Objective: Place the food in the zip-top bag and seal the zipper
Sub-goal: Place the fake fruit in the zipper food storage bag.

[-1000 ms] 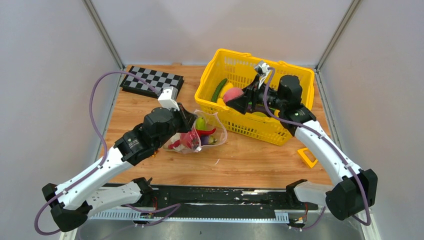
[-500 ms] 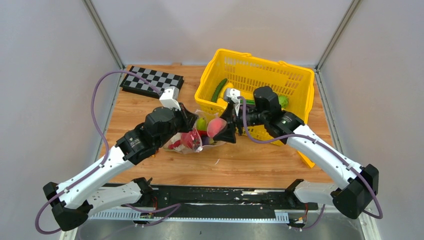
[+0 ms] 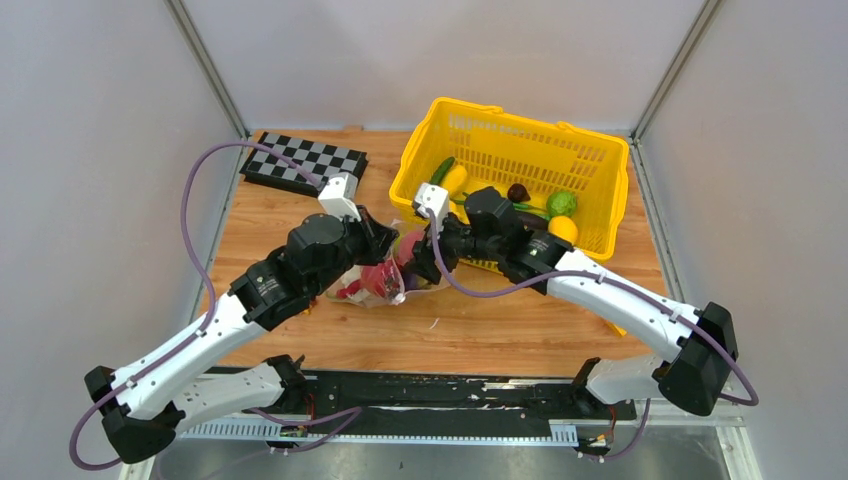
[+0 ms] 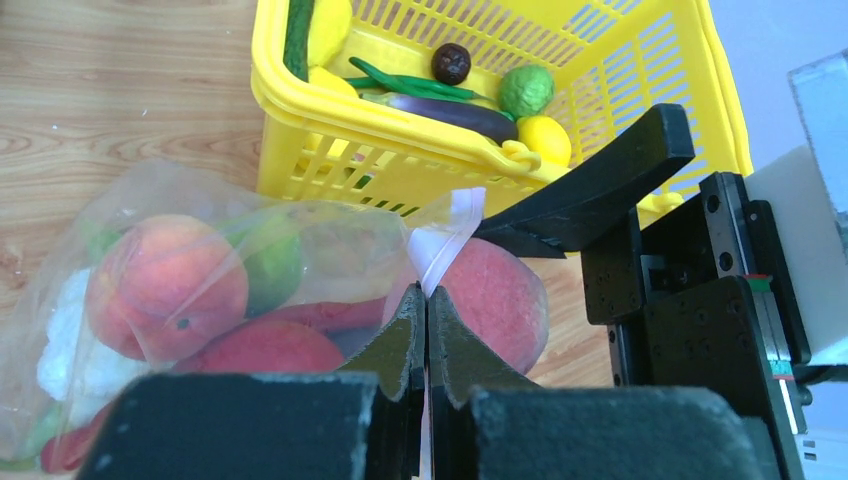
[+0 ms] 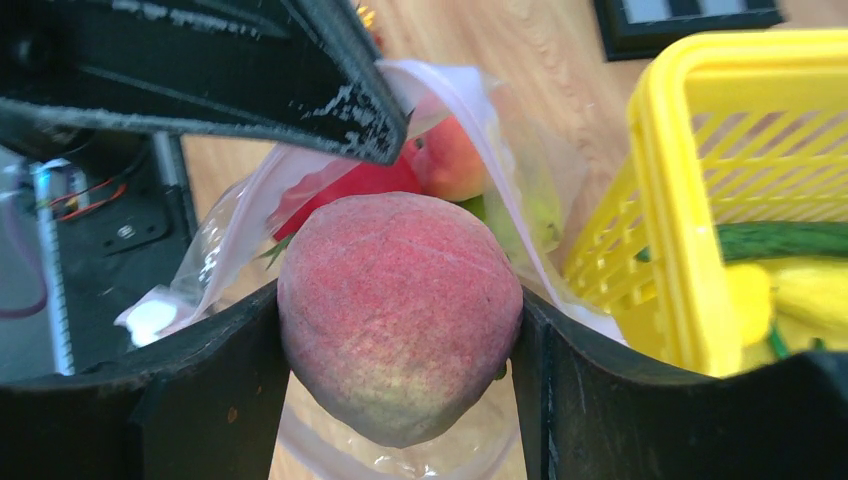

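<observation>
The zip-top bag (image 3: 372, 285) lies on the wood, holding a peach (image 4: 165, 285), a green piece and red pieces of food. My left gripper (image 4: 427, 300) is shut on the bag's rim and holds the mouth up; the pale zipper strip (image 4: 452, 225) rises from its jaws. My right gripper (image 5: 398, 305) is shut on a pink-red peach (image 5: 400, 320), which sits at the bag's open mouth (image 5: 470, 110), just above the plastic. In the top view this peach (image 3: 408, 246) is between the two gripper heads.
The yellow basket (image 3: 520, 118) stands behind and to the right, touching the bag's far side. It holds an eggplant (image 4: 450, 110), a lime (image 4: 527, 90), a lemon (image 4: 545, 135) and green beans. A checkerboard (image 3: 305, 160) lies at the back left.
My right gripper has carried the peach left and down, from above the basket to the bag's mouth. The left arm and the bag have stayed put.
</observation>
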Robot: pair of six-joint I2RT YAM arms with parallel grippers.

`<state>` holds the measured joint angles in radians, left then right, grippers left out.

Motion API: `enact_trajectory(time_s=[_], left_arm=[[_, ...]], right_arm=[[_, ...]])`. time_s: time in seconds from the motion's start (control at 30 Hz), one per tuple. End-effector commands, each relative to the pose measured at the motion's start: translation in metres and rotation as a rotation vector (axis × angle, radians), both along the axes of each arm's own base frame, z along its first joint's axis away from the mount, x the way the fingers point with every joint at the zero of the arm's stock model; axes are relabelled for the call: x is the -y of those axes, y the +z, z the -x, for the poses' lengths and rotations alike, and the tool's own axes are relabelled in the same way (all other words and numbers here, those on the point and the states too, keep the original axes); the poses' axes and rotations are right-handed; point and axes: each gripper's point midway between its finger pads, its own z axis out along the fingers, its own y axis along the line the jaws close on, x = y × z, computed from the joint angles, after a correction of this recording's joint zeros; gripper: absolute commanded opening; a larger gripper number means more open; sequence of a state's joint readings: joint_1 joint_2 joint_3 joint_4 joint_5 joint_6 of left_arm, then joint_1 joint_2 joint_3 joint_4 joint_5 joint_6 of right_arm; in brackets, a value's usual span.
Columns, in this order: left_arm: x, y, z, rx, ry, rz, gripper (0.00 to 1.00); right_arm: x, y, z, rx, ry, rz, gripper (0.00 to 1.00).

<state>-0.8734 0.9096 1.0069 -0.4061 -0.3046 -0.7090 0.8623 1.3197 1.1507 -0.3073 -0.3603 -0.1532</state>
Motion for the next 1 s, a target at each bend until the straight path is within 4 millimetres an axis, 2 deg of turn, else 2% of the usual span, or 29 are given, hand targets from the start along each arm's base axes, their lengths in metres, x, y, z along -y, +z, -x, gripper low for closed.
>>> enact_trajectory(time_s=[0.0, 0.13, 0.3, 0.47, 0.63, 0.77, 0.87, 0.97], left_arm=[[-0.002, 0.031, -0.002, 0.065, 0.017, 0.086, 0.00], [-0.002, 0.034, -0.002, 0.071, 0.016, 0.088, 0.00], [-0.006, 0.034, -0.001, 0.072, 0.030, 0.088, 0.00], [-0.013, 0.035, -0.002, 0.081, 0.057, 0.096, 0.00], [-0.014, 0.035, -0.002, 0.080, 0.063, 0.095, 0.00], [-0.015, 0.032, -0.003, 0.077, 0.070, 0.089, 0.00], [-0.016, 0.032, -0.003, 0.078, 0.072, 0.086, 0.00], [-0.017, 0.033, -0.003, 0.079, 0.073, 0.087, 0.00]], right_arm=[[-0.002, 0.032, -0.033, 0.223, -0.198, -0.035, 0.61], [-0.008, 0.031, -0.034, 0.282, -0.235, -0.024, 0.73], [-0.009, 0.024, -0.032, 0.281, -0.227, -0.005, 0.82], [-0.008, 0.035, -0.025, 0.283, -0.207, -0.054, 0.90], [-0.008, 0.051, -0.012, 0.263, -0.165, -0.111, 0.91], [0.005, 0.071, -0.004, 0.260, -0.190, -0.168, 0.91], [0.025, 0.065, -0.013, 0.248, -0.308, -0.146, 0.88], [0.042, 0.042, -0.021, 0.144, -0.434, -0.100, 0.77]])
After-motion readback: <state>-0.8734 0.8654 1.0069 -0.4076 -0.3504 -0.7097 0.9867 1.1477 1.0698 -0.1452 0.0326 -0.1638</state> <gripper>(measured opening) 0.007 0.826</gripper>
